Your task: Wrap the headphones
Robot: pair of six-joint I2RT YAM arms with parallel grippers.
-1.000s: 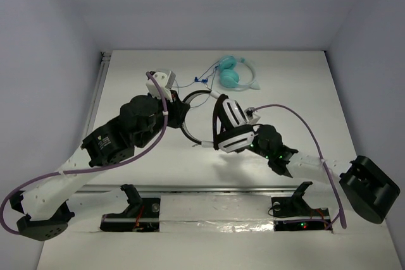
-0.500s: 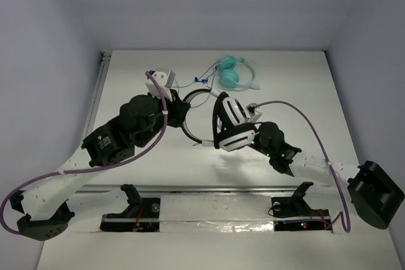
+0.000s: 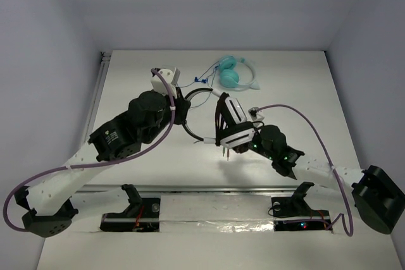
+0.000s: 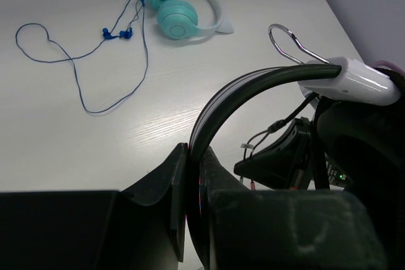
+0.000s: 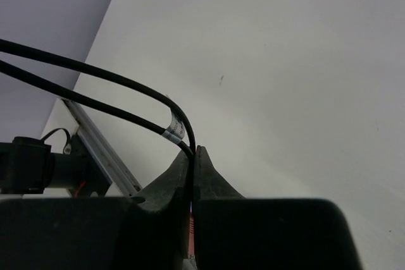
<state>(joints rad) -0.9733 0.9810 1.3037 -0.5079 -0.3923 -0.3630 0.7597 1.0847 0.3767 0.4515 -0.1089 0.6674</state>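
**Colour key.** The table (image 4: pixel 76 131) was white with a faint wood grain; the enclosure walls (image 3: pixel 44 61) were pale lavender-grey. The headphones (image 4: pixel 221 99) showed a black headband edged with a thin white stripe, a glossy white arm piece and a silver wire loop. Their cable (image 5: pixel 95 86) was black, ringed by one white label band. The left gripper (image 4: pixel 195 153) and the right gripper (image 5: pixel 195 155) were matt black. The teal headphones (image 4: pixel 174 14) — teal cups, white band — lay beside a separate pair of blue wired earbuds. The left arm (image 3: pixel 114 140) and right arm (image 3: pixel 297 162) were black and white, with purple hoses (image 3: pixel 166 121); green lights dotted the right arm.
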